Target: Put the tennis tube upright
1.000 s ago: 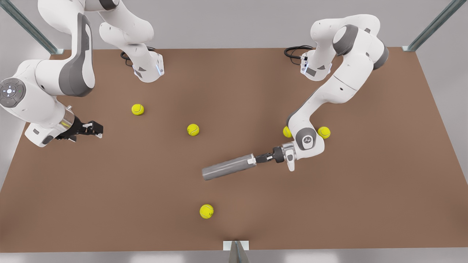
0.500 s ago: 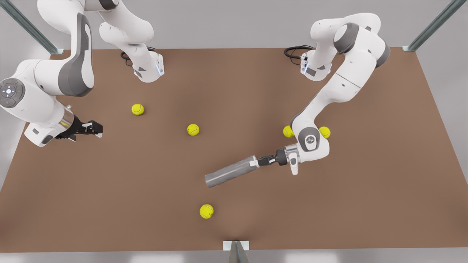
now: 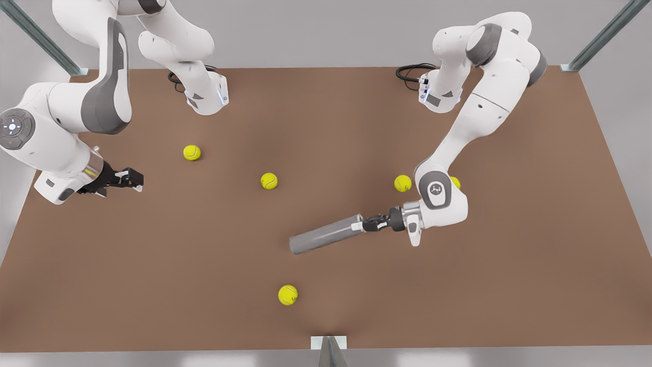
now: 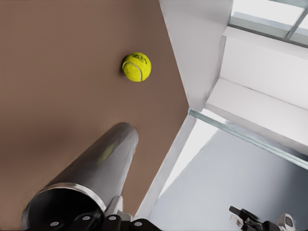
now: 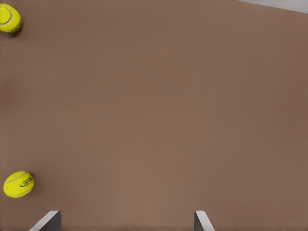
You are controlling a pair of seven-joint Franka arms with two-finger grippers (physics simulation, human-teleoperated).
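The tennis tube (image 3: 326, 234), a dark grey cylinder, lies aslant near the table's middle, its silvery rim end toward the front view's right. My left gripper (image 3: 364, 224) is shut on that rim end. In the left wrist view the tennis tube (image 4: 98, 161) stretches away from my left gripper (image 4: 110, 222) toward the table, and its far end looks close to the surface. My right gripper (image 3: 135, 180) hangs open over the table at the front view's left and waits. The right wrist view shows its two fingertips (image 5: 48, 220) spread above the brown table.
Several yellow tennis balls lie on the brown table (image 3: 509, 285): one (image 3: 192, 152) at back left, one (image 3: 269, 181) mid-table, one (image 3: 402, 183) beside the left arm's elbow, one (image 3: 288, 294) near the front edge. A metal bracket (image 3: 329, 345) sits at the front edge.
My left gripper has drawn the tube's rim end a little toward the front view's right, and the whole tube shifted with it. The left arm's elbow swung right. The right arm stayed still.
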